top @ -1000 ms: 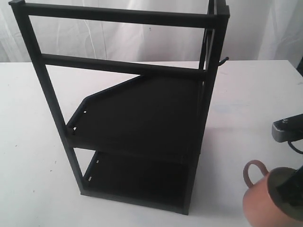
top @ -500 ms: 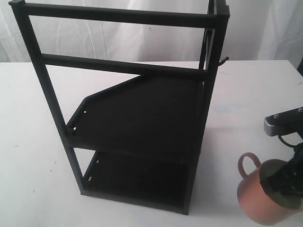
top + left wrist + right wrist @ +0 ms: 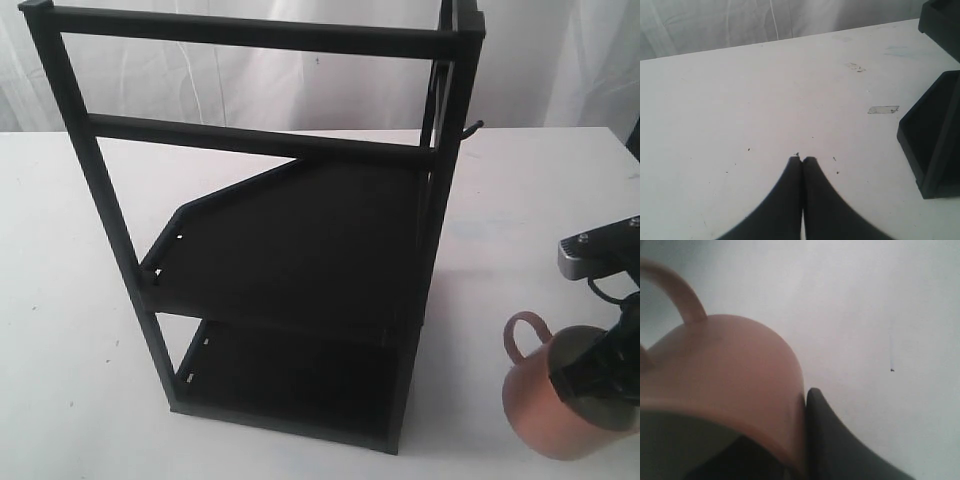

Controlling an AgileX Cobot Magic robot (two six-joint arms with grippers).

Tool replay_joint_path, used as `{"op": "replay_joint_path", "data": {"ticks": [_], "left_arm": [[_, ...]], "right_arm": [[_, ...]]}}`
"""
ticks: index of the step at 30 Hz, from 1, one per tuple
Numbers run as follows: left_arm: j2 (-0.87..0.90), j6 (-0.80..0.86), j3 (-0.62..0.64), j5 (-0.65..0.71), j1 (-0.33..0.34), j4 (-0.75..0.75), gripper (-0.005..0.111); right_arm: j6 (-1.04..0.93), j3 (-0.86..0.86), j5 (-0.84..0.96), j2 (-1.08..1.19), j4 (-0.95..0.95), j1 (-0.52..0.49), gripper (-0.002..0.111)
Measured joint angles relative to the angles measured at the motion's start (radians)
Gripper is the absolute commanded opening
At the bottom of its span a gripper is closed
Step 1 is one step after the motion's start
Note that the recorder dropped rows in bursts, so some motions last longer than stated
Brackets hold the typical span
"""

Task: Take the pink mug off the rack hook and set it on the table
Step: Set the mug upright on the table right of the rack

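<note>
Shifted slightly toward the rack [image 3: 300, 250], the pink mug [image 3: 550, 415] tilts, handle facing it, rim clamped by the right pincer [image 3: 595, 385], near the tabletop [image 3: 80, 300].

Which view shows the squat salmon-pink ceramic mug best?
Exterior view: the squat salmon-pink ceramic mug shows its body and loop handle, to the right of the tall black rack. Right wrist view: a close-up of wall and handle, with part of the rim and the dark inside. Left wrist view: no mug.

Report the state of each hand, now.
Left hand: closed, holding nothing.
Right hand: closed on the pink mug, gripping its wall.
</note>
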Motion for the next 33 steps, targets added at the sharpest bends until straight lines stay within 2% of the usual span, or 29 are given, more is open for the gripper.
{"op": "replay_joint_path", "data": {"ticks": [17, 33], "left_arm": [[0.0, 0.0, 0.0, 0.0, 0.0, 0.0, 0.0], [0.0, 0.0, 0.0, 0.0, 0.0, 0.0, 0.0]], "right_arm": [[0.07, -0.048, 0.043, 0.178, -0.06, 0.0, 0.0], [0.073, -0.048, -0.01, 0.186, -0.062, 0.0, 0.0]]}}
